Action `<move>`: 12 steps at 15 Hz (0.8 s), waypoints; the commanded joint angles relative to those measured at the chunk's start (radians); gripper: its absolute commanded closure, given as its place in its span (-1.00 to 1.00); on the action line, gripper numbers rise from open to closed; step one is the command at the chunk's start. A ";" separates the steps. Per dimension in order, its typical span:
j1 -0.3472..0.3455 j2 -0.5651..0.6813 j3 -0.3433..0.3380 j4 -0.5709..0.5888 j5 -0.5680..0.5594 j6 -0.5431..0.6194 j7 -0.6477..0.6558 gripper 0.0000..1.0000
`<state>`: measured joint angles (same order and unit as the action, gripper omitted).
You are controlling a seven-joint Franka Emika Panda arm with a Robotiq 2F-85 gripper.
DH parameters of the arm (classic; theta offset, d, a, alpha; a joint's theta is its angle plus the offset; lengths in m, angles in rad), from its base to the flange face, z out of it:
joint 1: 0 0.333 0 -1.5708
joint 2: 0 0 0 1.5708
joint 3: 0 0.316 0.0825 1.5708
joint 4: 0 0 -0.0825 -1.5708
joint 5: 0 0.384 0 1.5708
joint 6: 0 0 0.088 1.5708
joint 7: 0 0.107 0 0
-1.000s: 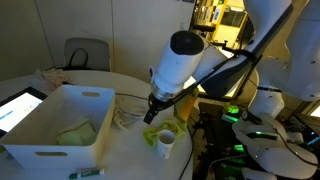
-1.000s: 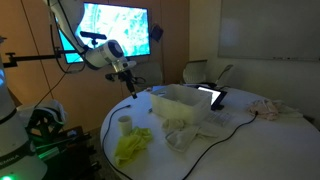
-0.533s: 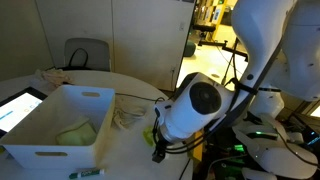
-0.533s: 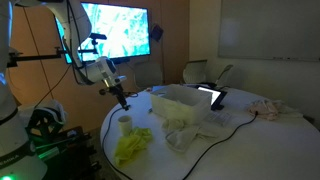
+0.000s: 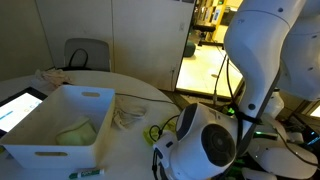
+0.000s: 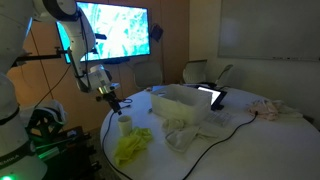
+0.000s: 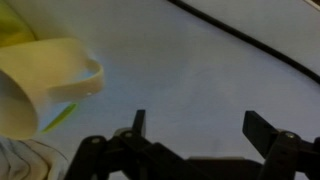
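The cup (image 6: 124, 124), a small cream-white one that looks like a mug with a loop handle, a round open rim and smooth walls, is standing upright on the round white bench (image 6: 235, 140), near its edge and just beside a crumpled yellow-green cloth (image 6: 133, 147) lying at its 5 o'clock. The hand (image 6: 112, 105) is hovering just above the cup, at its 11 o'clock in an exterior view, touching nothing. In the wrist view the hand (image 7: 195, 122) is showing both dark fingers spread wide and empty over bare matte bench top, with the cup (image 7: 45, 85) sitting off at 9 o'clock, outside the gap, and a thin dark cable (image 7: 250, 40) crossing at 1 o'clock. This is looking like the approach to a grasp, not yet lined up. Closing on the cup would call for shifting the hand sideways until the rim is lying between the fingers, then lowering gently, since the mug could tip. A white, rigid plastic bin (image 6: 185, 100) with soft rags inside is standing well apart at 3 o'clock.
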<state>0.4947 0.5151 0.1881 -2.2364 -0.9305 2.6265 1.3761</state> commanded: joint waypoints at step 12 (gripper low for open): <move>0.058 0.190 -0.109 0.283 -0.028 0.168 -0.048 -1.00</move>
<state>0.5468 0.6610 0.1198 -2.0117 -0.9383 2.7347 1.3345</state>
